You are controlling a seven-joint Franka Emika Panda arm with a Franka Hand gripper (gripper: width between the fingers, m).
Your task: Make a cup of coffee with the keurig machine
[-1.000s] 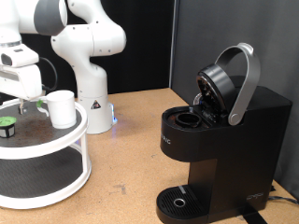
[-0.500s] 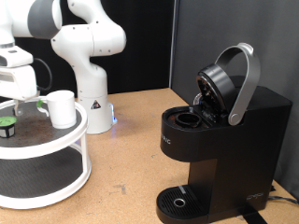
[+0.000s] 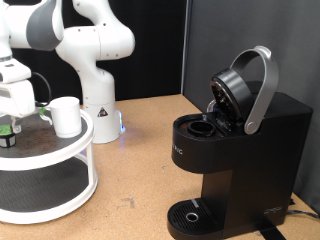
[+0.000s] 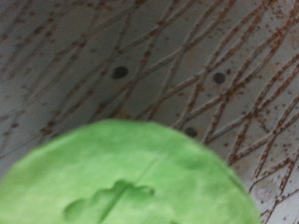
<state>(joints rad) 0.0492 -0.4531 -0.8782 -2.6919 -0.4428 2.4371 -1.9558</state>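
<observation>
Hovering over the green-topped pod [image 3: 8, 132]: the tool [image 3: 14, 112] sits at the exterior view's far left, low over the upper tier of the white two-tier stand [image 3: 70, 150]. Pod is directly below the tool, along its approach axis; the lower part of the wrist view is filled by the pod's green lid [image 4: 126, 182], with the stand's speckled surface [image 4: 168, 56] beyond it. No fingers show in the wrist view and the exterior view is too coarse at that edge, so I cannot tell whether the tool is apart or together; nothing is visibly held. White cup [image 3: 65, 116] stands upright on the same tier, just beside the tool on the machine side, not touched. Keurig machine [image 3: 240, 150] sits well apart from the tool on the desk [image 3: 140, 170], lid handle [image 3: 262, 85] raised, pod chamber [image 3: 203, 127] open and looking empty. Drip tray [image 3: 190, 214] has no cup on it.
</observation>
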